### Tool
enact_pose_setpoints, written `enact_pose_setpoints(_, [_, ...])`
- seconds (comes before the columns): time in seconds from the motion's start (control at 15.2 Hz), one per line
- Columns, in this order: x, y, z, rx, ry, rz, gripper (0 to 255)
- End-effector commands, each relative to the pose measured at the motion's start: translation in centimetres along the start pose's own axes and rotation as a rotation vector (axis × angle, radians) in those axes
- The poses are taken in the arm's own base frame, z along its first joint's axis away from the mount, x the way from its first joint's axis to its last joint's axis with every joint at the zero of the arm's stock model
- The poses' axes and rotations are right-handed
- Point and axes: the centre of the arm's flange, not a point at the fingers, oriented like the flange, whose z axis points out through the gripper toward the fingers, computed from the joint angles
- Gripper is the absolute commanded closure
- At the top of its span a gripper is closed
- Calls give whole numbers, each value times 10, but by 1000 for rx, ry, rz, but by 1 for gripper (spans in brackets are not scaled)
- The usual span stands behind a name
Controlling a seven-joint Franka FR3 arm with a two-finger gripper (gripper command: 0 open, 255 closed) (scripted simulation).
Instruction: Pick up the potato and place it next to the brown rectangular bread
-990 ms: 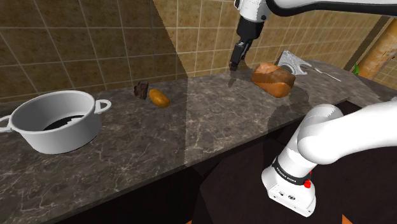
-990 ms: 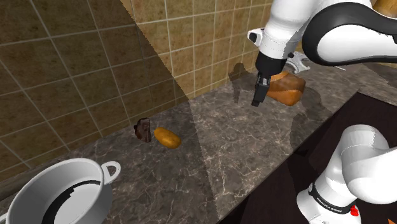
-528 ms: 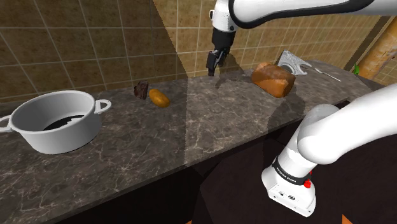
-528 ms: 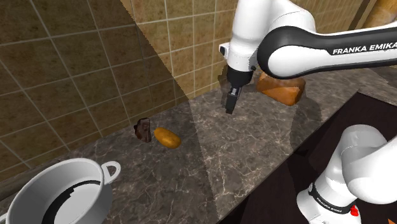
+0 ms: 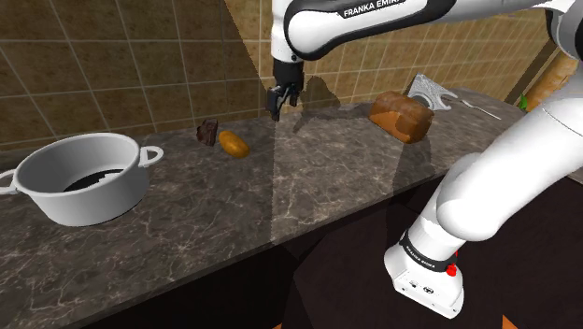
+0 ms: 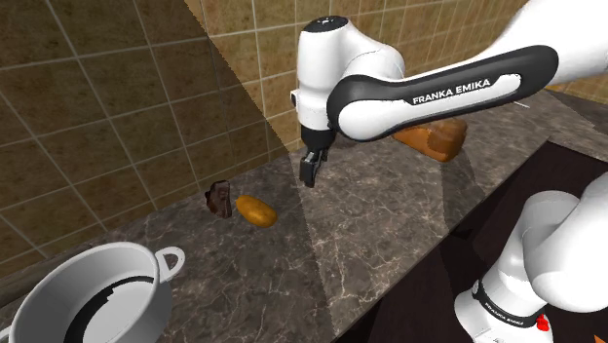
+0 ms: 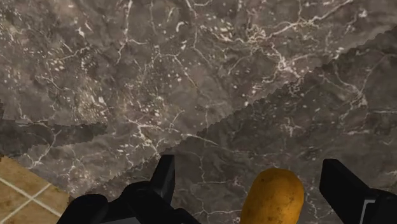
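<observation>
The potato, orange-brown and oval, lies on the dark marble counter near the tiled wall. The brown rectangular bread rests farther along the counter toward the shoulder view's right, partly behind the arm in the second exterior view. My black gripper hangs above the counter between the two, closer to the potato. In the wrist view the gripper stands open, and the potato shows below and between the fingers, untouched.
A small dark object stands against the potato on its wall side. A large grey pot sits on the counter at the shoulder view's left. A grey utensil lies behind the bread. The counter's front edge drops to a black area.
The arm has swung toward the shoulder view's left, carrying the gripper from beside the bread to a spot near the potato. The fingers stayed open.
</observation>
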Motion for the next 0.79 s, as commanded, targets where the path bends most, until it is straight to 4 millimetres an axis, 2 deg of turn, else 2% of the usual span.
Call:
enact_pose_setpoints(0.0, [24, -4, 15, 5, -6, 8, 0])
enact_pose_setpoints(0.73, [147, -36, 92, 28, -37, 45, 0])
